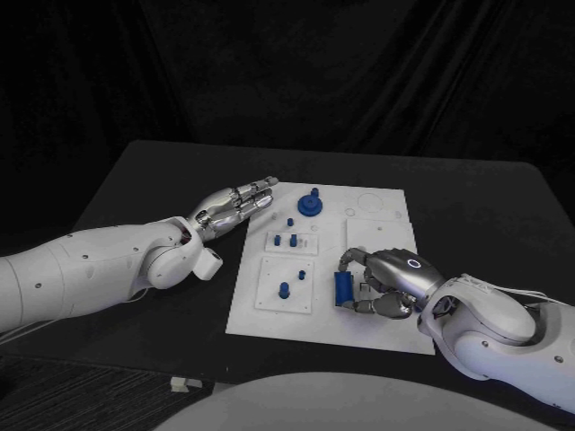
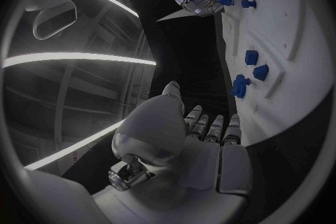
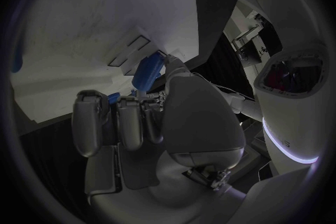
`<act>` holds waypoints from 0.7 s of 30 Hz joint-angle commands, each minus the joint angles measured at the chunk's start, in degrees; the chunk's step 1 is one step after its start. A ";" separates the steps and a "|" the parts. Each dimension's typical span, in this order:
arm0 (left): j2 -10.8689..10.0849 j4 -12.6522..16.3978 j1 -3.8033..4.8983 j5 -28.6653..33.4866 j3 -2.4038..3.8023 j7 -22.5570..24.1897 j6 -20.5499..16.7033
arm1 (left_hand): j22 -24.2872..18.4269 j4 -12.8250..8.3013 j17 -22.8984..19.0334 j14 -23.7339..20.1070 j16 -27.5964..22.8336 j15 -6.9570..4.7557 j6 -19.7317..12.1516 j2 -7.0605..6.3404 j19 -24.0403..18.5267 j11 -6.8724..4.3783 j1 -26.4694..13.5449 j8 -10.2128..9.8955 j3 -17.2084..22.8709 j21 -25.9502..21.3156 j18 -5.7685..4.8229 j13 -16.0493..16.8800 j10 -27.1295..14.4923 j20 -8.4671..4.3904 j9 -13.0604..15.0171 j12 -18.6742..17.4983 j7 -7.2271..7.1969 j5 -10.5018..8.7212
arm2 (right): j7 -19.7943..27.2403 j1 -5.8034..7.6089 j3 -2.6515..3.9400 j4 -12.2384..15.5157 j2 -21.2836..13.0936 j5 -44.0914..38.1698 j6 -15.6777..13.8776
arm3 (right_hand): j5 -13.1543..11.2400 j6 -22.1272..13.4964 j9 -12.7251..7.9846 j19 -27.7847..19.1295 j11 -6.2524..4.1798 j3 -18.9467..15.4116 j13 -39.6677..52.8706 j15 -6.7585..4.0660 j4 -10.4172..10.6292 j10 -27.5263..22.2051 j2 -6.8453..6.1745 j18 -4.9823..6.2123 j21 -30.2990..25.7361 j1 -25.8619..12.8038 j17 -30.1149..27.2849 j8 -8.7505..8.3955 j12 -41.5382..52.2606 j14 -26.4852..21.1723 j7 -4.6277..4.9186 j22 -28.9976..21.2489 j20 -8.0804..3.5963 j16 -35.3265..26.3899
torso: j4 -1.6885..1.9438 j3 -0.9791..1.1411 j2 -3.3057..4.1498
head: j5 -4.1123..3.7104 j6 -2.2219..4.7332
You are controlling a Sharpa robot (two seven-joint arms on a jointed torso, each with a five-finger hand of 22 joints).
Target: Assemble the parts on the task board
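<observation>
**Blue cylinder in right hand, near board edge**

Right hand [image 1: 389, 285] nearest, fingers closed round blue cylinder [image 1: 343, 288], held level over near-right of task board [image 1: 366, 323]. Prob. light, stiff, smooth plastic; may slip, so grip mid-body. Left hand [image 1: 234, 205] flat, fingers apart, holding nothing, just beside board's far-left. Other parts [image 1: 289, 241] stand mid-board.

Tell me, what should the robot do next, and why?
Probably carry the blue part to its seat on the board. The right hand holds it just above the board's near end, while the left hand rests open beside the board.
</observation>
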 commanded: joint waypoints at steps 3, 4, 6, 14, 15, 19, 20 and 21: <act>0.12 0.07 -0.10 0.30 0.04 0.39 0.90 | -0.04 -0.09 -0.08 -0.02 -0.21 0.36 0.49 0.03 0.07 0.45 0.32 0.39 0.27 -0.16 0.44 -0.05 0.12 0.51 0.04 -0.19 0.13 0.35 | -0.18 -0.16 0.01 -0.03 0.04 -0.52 -1.59 | 4.75 0.52 -0.53 2.60 -0.46 0.35 15.05 -0.31 -0.96 5.96 0.54 0.39 -0.16 0.71 9.65 0.22 0.15 4.67 -0.01 12.75 -0.16 -0.16 | 0.02 0.02 0.00 | 0.02 -0.01; 0.12 0.07 -0.11 0.30 0.04 0.35 0.96 | -0.02 -0.09 -0.08 -0.02 -0.21 0.38 0.54 0.04 0.08 0.48 0.31 0.40 0.28 -0.15 0.44 -0.05 0.12 0.53 0.05 -0.19 0.16 0.36 | -0.12 -0.16 0.01 -0.04 0.03 -0.52 -1.67 | 5.73 0.55 -0.68 2.60 -0.45 0.47 15.05 -0.31 -1.01 5.96 0.51 0.38 -0.16 0.65 9.70 0.22 0.15 4.68 0.00 12.75 -0.16 -0.14 | 0.00 0.01 -0.01 | 0.04 -0.01; 0.13 0.06 -0.12 0.30 0.04 0.29 1.04 | -0.02 -0.09 -0.08 -0.02 -0.21 0.38 0.54 0.04 0.08 0.48 0.31 0.40 0.28 -0.15 0.44 -0.05 0.12 0.53 0.05 -0.19 0.16 0.36 | 0.01 -0.17 0.01 -0.02 -0.01 -0.52 -1.84 | 6.64 0.63 -0.82 2.66 -0.46 0.58 15.05 -0.33 -0.99 5.96 0.47 0.36 -0.06 0.51 9.72 0.23 0.15 4.69 -0.02 12.79 -0.16 -0.13 | -0.02 0.01 -0.02 | 0.06 -0.01; 0.07 0.04 -0.16 0.30 0.04 0.21 1.17 | 0.00 -0.08 -0.08 -0.02 -0.21 0.46 0.57 0.07 0.08 0.55 0.31 0.41 0.30 -0.15 0.43 -0.05 0.12 0.59 0.05 -0.19 0.23 0.36 | 0.57 -0.17 0.01 0.33 -0.40 -0.52 -3.35 | 11.20 2.64 -1.84 3.20 -0.55 1.27 15.05 -0.41 -0.09 5.96 0.16 0.11 0.91 -0.97 10.15 -0.03 0.15 4.87 -0.06 13.13 -0.26 0.08 | -0.07 0.02 0.01 | 0.15 -0.01; 0.06 0.04 -0.17 0.30 0.04 0.20 1.18 | 0.00 -0.08 -0.08 -0.02 -0.21 0.46 0.57 0.07 0.08 0.55 0.31 0.41 0.30 -0.15 0.43 -0.05 0.12 0.59 0.05 -0.19 0.23 0.36 | 0.66 -0.17 0.01 0.43 -0.49 -0.52 -3.58 | 11.74 3.05 -2.09 3.27 -0.57 1.39 15.05 -0.45 0.17 5.96 0.12 0.07 1.03 -1.34 10.21 -0.22 0.15 4.90 -0.10 13.17 -0.27 0.11 | -0.06 0.03 0.01 | 0.13 -0.01; -0.03 0.09 -0.18 0.30 0.04 0.20 1.15 | 0.01 -0.05 -0.08 -0.02 -0.21 0.56 0.62 0.13 0.09 0.70 0.28 0.41 0.31 -0.14 0.42 -0.05 0.12 0.69 0.05 -0.19 0.33 0.34 | 0.90 -0.18 0.01 0.76 -0.81 -0.52 -4.21 | 13.58 4.83 -3.13 3.59 -0.70 1.81 15.05 -0.56 1.41 5.96 0.03 -0.08 1.61 -3.07 10.51 -1.16 0.15 5.01 -0.23 13.37 -0.37 0.25 | 0.06 0.02 0.01 | 0.04 -0.01; -0.06 0.12 -0.19 0.30 0.04 0.20 1.13 | 0.01 -0.05 -0.08 -0.02 -0.21 0.56 0.62 0.13 0.09 0.70 0.28 0.41 0.31 -0.14 0.42 -0.05 0.12 0.69 0.05 -0.19 0.33 0.34 | 0.95 -0.18 0.01 0.86 -0.92 -0.52 -4.33 | 13.82 5.31 -3.34 3.66 -0.73 1.92 15.05 -0.58 1.60 5.96 0.08 -0.11 1.74 -3.43 10.66 -1.35 0.15 5.06 -0.26 13.41 -0.41 0.32 | 0.06 0.02 0.02 | 0.07 -0.01; -0.10 0.14 -0.19 0.30 0.04 0.19 1.11 | 0.01 -0.05 -0.08 -0.02 -0.21 0.56 0.62 0.13 0.09 0.70 0.28 0.41 0.31 -0.14 0.42 -0.05 0.12 0.69 0.05 -0.19 0.33 0.34 | 0.98 -0.18 0.01 0.96 -1.03 -0.52 -4.43 | 14.15 5.87 -3.59 3.73 -0.77 2.09 15.05 -0.63 1.75 5.96 0.16 -0.14 1.85 -3.83 10.76 -1.60 0.15 5.09 -0.31 13.45 -0.44 0.36 | 0.04 0.02 0.03 | 0.11 -0.01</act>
